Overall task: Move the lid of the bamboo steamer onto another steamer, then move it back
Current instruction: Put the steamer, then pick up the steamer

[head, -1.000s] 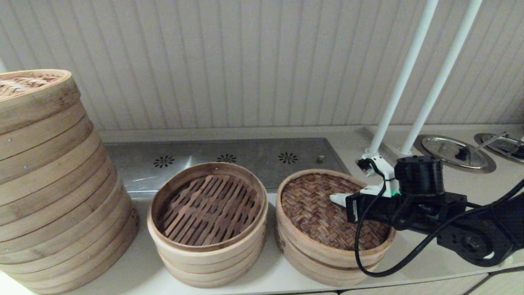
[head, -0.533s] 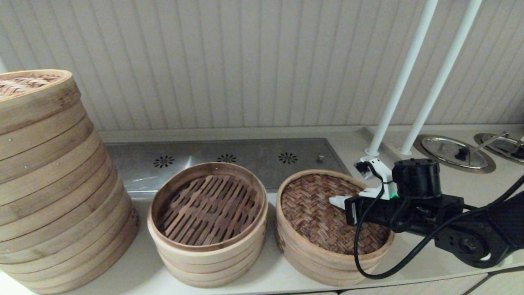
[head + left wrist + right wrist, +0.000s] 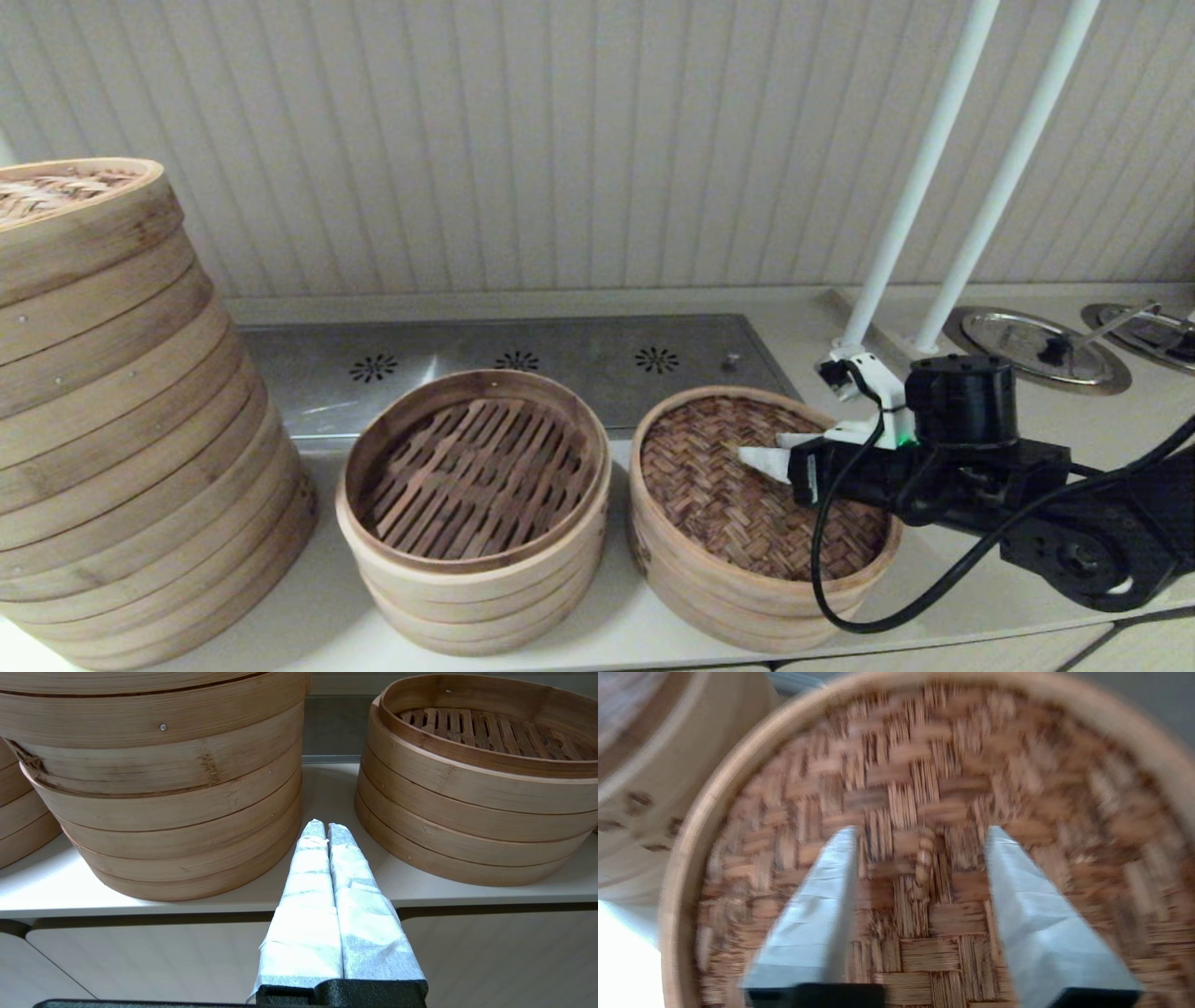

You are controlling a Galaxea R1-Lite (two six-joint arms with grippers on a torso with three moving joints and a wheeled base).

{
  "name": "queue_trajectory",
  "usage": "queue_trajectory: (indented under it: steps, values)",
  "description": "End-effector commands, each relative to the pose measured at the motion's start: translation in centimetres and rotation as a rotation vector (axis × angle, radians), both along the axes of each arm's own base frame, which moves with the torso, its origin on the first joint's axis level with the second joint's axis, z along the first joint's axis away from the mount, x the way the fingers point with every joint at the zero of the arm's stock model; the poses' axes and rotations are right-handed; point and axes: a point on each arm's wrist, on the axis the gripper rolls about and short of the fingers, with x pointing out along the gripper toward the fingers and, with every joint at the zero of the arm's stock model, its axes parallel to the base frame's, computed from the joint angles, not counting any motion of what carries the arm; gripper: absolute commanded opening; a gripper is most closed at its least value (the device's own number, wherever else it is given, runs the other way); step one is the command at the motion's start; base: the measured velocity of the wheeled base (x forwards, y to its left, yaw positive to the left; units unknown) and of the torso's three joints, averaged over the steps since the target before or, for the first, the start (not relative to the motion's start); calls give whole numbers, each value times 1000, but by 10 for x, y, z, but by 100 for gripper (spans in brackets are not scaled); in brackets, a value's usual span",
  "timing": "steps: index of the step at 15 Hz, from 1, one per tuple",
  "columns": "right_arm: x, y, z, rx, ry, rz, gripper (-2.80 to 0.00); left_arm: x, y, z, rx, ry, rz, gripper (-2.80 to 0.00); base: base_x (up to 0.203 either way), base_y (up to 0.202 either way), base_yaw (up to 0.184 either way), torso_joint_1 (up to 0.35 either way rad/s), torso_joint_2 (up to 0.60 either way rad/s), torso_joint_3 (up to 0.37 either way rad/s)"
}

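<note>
The bamboo steamer lid (image 3: 747,490), reddish-brown herringbone weave in a pale hoop, lies on the right-hand steamer stack. My right gripper (image 3: 766,446) hovers low over its middle, open. In the right wrist view the right gripper (image 3: 920,835) has its two white fingers on either side of a small woven knot (image 3: 920,858) on the lid (image 3: 924,779). The other steamer (image 3: 476,476), with a dark slatted floor, stands uncovered just left of the lid. My left gripper (image 3: 327,828) is shut and empty, parked below the counter's front edge; the head view does not show it.
A very tall, wide steamer stack (image 3: 121,420) with a paler woven lid fills the left. A steel panel (image 3: 523,359) lies behind the steamers. Two white poles (image 3: 934,177) and round steel lids (image 3: 1036,345) stand at the back right. The counter's front edge (image 3: 140,905) is close.
My right gripper has slid a little further left over the woven lid, towards its middle. The lid and the steamers have not moved.
</note>
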Motion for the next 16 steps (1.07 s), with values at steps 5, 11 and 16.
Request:
queue_trajectory:
  steps: [5,11,16]
  values:
    - [-25,-11,44,39,-132,-13,0,0,0,0,0,2,0,-280,0,0,0,0,0,0]
    - [-104,-37,100,52,-240,-100,-280,0,0,0,0,2,0,-280,0,0,0,0,0,0]
    - [-185,-63,110,54,-297,-171,-280,0,0,0,0,2,0,-280,0,0,0,0,0,0]
